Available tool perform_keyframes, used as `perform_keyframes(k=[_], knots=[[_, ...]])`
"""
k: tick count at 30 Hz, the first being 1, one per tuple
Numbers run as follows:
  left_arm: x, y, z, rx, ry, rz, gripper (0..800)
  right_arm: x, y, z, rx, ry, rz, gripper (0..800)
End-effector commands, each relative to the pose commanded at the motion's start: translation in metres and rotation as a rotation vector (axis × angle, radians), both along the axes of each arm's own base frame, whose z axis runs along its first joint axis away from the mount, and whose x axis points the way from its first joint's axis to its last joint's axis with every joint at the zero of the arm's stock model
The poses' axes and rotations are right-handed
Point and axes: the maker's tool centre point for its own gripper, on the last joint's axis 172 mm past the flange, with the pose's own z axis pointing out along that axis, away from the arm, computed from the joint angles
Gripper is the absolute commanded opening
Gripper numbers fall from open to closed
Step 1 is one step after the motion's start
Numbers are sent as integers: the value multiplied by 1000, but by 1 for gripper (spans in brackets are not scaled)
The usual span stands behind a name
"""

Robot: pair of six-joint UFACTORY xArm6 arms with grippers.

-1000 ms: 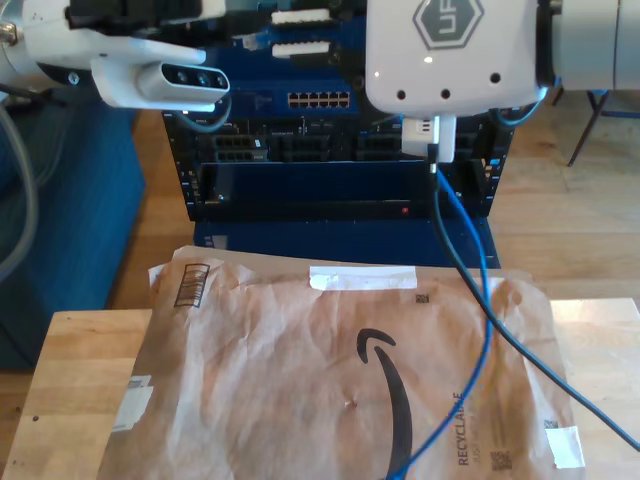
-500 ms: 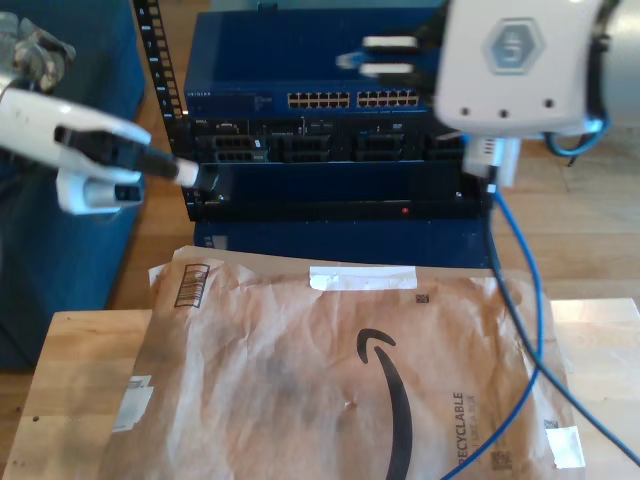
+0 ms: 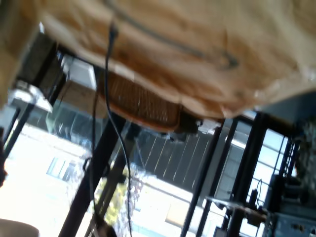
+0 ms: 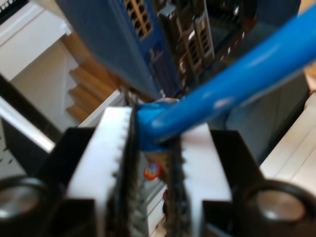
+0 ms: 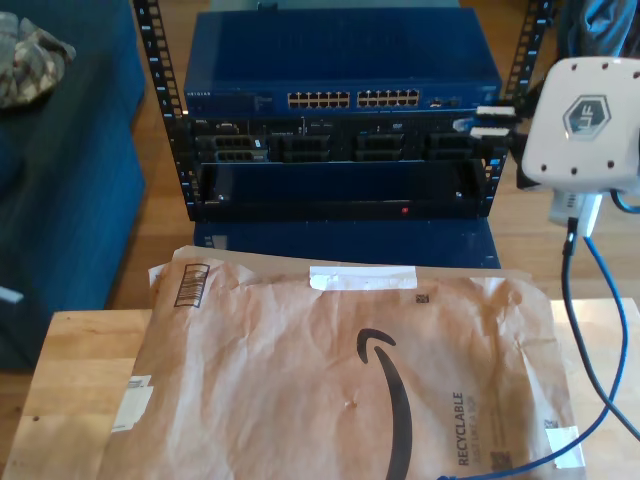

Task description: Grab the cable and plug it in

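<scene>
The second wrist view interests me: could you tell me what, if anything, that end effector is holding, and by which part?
My second end effector grips the thin bright-blue cable near its plug end, pinched between the white toothed fingers.

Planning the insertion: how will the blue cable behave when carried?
The thin bright-blue Ethernet cable is probably floppy: it hangs in a loose loop onto the brown paper mailer. Likely light: a pinch between ribbed white pads carries it.
</scene>
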Motion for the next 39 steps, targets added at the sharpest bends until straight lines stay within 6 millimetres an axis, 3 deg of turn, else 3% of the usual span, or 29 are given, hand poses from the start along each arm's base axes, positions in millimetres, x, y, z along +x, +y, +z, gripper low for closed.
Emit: perform_keyframes(k=[5,11,19,25,30,39], knots=[[-62,35,-10,43,-11,-42,798,1,-8,-18,-42,20,-16,3],[-139,34,-26,68,14,-126,798,-2,-20,-38,-62,50,-34,3],[-230,-11,-53,-26,62,-190,798,-7,-22,-48,-62,63,-39,3],[-260,-27,-83,-26,82,-177,799,-13,-23,-57,-63,74,-39,3],[-271,-36,-117,-11,27,-186,799,-15,-23,-61,-65,80,-38,3],[-278,-29,-150,145,-57,-173,799,-19,-22,-69,-64,92,-36,3]])
